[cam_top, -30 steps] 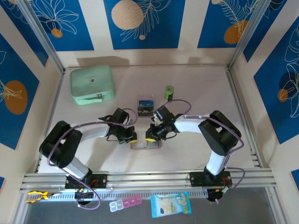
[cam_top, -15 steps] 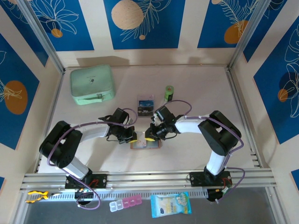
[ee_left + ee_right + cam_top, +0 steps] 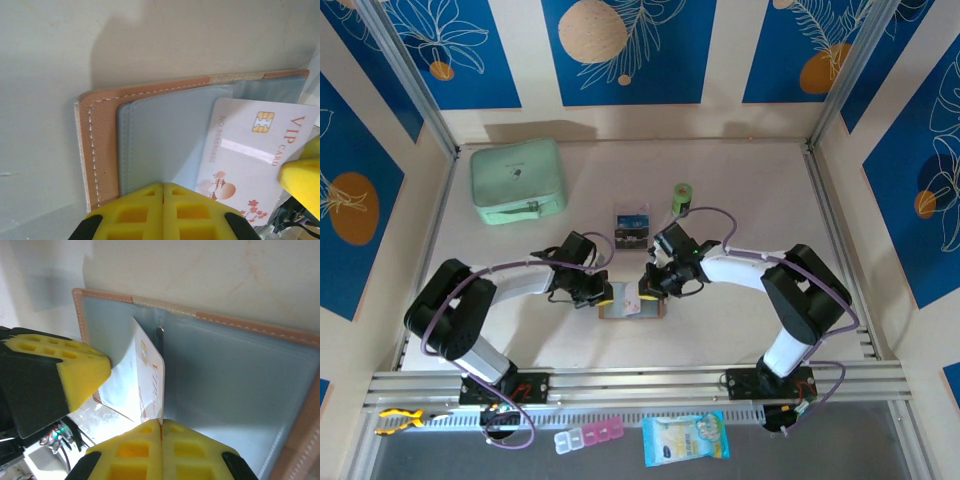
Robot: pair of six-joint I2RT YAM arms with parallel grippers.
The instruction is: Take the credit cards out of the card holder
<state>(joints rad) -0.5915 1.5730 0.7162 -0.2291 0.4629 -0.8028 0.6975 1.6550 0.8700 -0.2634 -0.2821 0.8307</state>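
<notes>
My right hand (image 3: 161,436) has just pinched fully shut on the edge of the white plastic card (image 3: 142,385) with the gold chip and red VIP lettering. The card now stands tilted up, partly out of a grey pocket of the tan leather card holder (image 3: 97,145), which lies open on the pale counter (image 3: 45,55). My left hand (image 3: 163,197), closed all the while, bears on the holder's left leaf, so I judge this card is ready to be drawn clear.
</notes>
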